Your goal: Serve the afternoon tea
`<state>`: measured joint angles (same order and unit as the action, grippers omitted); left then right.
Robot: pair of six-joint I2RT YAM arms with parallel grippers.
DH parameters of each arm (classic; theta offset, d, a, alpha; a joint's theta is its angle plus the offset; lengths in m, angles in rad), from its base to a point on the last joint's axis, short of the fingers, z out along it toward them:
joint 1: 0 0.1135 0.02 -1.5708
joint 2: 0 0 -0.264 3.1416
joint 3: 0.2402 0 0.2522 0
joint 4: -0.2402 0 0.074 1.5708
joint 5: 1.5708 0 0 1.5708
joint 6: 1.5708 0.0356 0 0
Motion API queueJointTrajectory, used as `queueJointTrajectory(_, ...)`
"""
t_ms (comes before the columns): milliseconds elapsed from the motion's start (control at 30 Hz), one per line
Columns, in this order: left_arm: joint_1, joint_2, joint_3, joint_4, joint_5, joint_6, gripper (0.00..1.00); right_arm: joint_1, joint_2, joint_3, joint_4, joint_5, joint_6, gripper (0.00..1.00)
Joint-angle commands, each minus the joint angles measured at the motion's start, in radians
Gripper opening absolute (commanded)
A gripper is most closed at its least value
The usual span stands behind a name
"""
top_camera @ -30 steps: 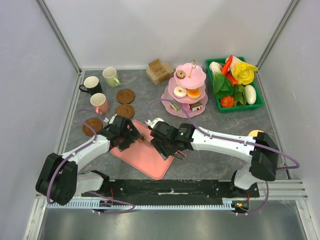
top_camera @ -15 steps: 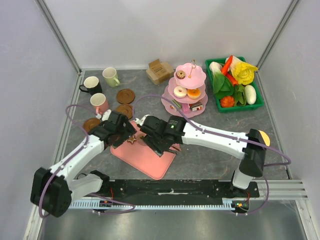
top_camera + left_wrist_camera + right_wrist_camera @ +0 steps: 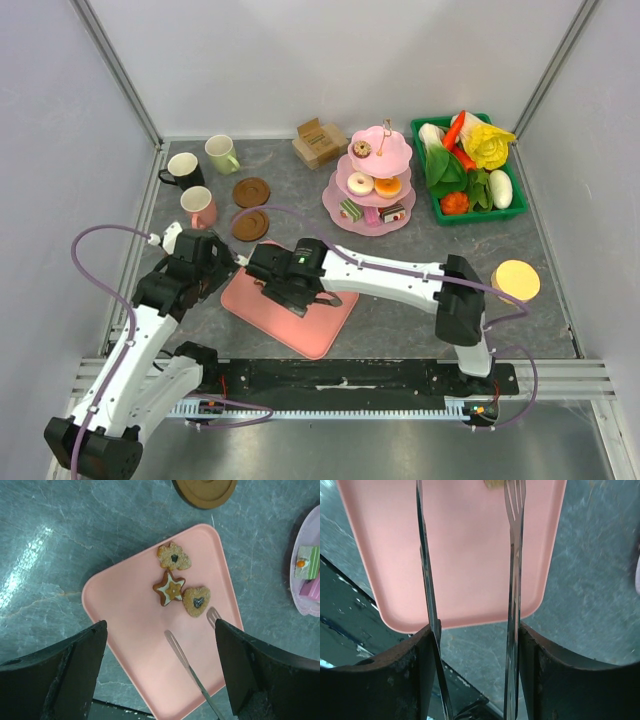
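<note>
Above the pink tray, the left claw hangs spread wide over three cookies; the right claw clamps metal tongs.

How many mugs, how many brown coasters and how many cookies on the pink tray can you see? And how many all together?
Mugs: 3, black, pale green, pink
Coasters in view: 2
Cookies on the tray: 3, flower, star, heart
Total: 8
</note>
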<state>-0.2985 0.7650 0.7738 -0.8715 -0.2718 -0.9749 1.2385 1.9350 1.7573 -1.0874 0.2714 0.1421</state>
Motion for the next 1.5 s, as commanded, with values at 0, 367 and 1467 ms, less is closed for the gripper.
queueJointTrajectory(0, 0.002, -0.024, 0.022, -0.046, 0.033, 0.054, 0.95, 0.019, 0.073, 0.18, -0.058, 0.034, -0.087, 0.66)
queueJointTrajectory(367, 0.002, -0.142, 0.019, -0.168, -0.044, 0.051, 0.95, 0.013, 0.234, 0.332, -0.097, 0.069, -0.133, 0.67)
queueJointTrajectory(1467, 0.004, 0.077, -0.067, -0.014, -0.184, -0.166, 0.96, -0.059, 0.294, 0.252, -0.077, 0.025, -0.107, 0.58)
